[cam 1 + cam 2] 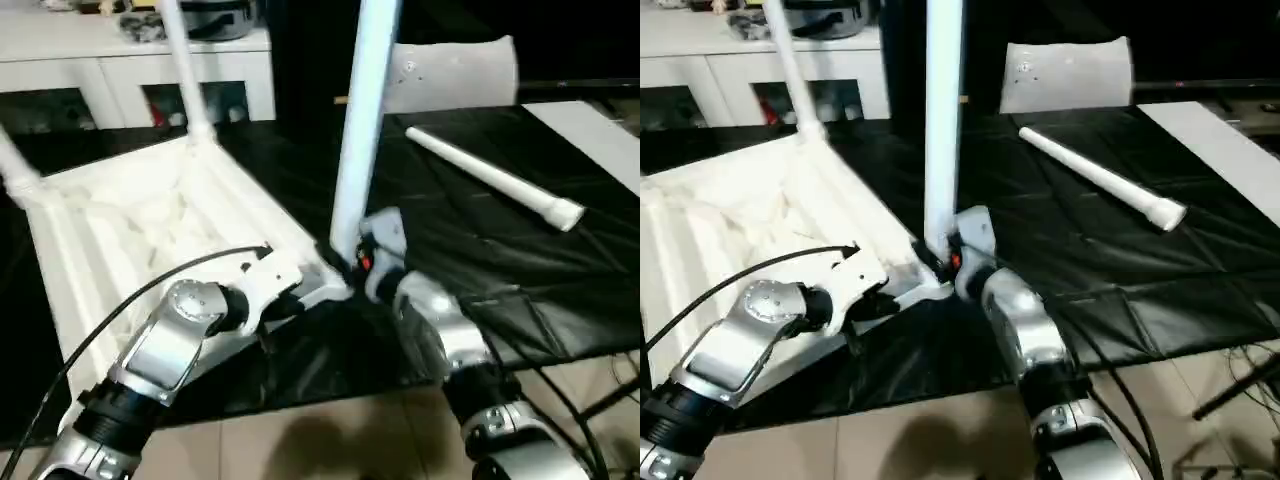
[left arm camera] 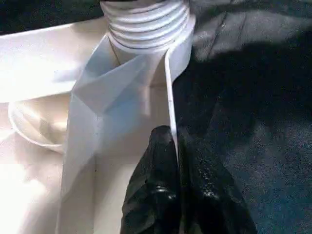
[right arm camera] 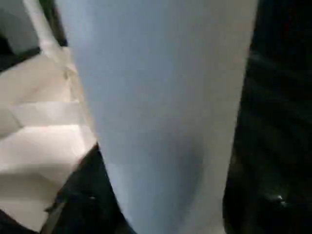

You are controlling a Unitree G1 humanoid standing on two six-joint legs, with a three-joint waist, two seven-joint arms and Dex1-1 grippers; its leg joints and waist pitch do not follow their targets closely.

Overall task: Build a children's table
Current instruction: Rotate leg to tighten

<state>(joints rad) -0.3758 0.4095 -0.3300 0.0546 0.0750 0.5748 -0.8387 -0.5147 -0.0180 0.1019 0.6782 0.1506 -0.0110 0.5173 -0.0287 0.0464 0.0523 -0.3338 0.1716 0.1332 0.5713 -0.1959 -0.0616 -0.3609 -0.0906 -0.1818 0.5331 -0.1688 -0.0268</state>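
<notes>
Our children's table (image 1: 150, 215) lies upside down on the black-covered counter (image 1: 480, 250), toward its left near edge, ribbed underside up. Our left pincer (image 2: 175, 190) is pinched tight on the top's thin rim beside the near corner socket (image 2: 146, 22). An upright leg (image 1: 362, 120) stands in that socket; our right pincer (image 1: 365, 262) sits at its base, and we cannot tell how wide it stands. A loose leg (image 1: 495, 177) lies toward the far right corner.

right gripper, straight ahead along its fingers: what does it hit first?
Most likely the upright leg standing in the tabletop's near corner socket. It rises right in front of the right gripper. Contact can't be judged at this depth.
</notes>
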